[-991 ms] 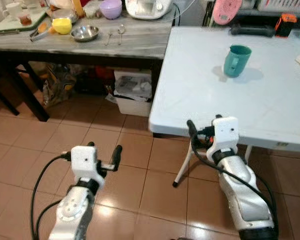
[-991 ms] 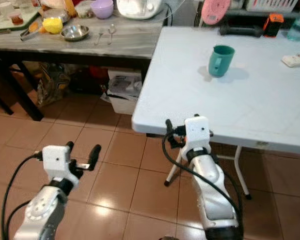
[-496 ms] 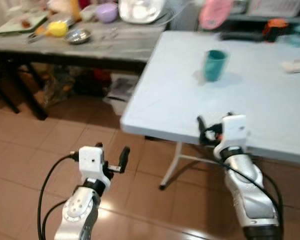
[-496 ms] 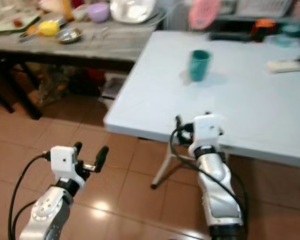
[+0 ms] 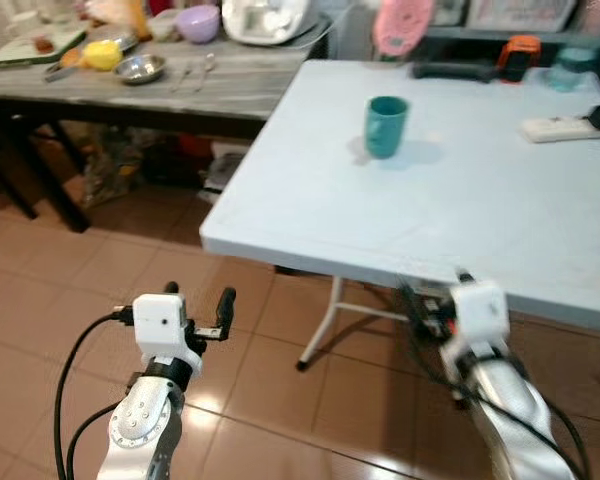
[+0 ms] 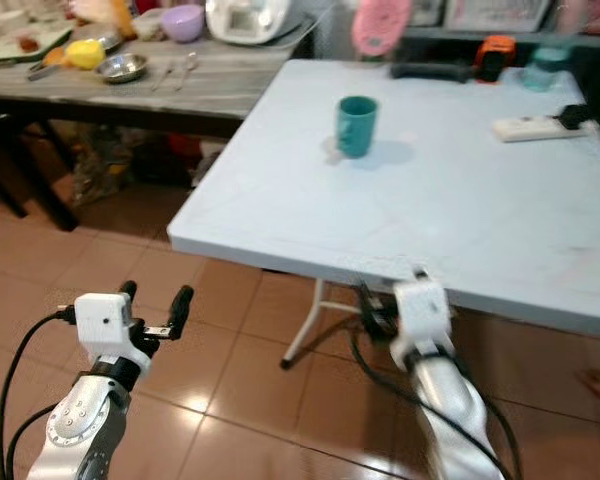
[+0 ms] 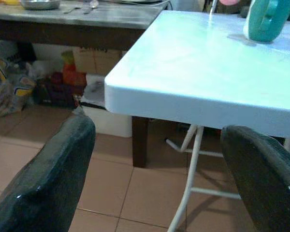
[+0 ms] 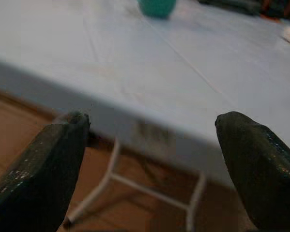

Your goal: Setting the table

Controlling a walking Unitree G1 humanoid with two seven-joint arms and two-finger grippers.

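Observation:
A teal mug (image 5: 385, 125) stands upright on the white folding table (image 5: 460, 210), back from its near edge. My right gripper (image 5: 435, 292) hangs open at the table's front edge, slightly above the table top, with nothing between its fingers; in the right wrist view the mug (image 8: 157, 7) lies far ahead across the tabletop. My left gripper (image 5: 198, 300) is open and empty over the tiled floor, left of the table's near corner. In the left wrist view that corner (image 7: 135, 94) is ahead and the mug (image 7: 265, 19) is beyond it.
A grey side table (image 5: 220, 90) at the back left carries a steel bowl (image 5: 140, 68), a yellow thing (image 5: 103, 55), a purple bowl (image 5: 198, 22), spoons (image 5: 195, 70) and a white cooker (image 5: 265, 15). A power strip (image 5: 560, 127) lies at the white table's far right. Boxes and bags sit under the side table.
The whole picture has shifted, so the camera moved: the white table now sits more to the left and centre. My right gripper now shows lower, at the table's edge.

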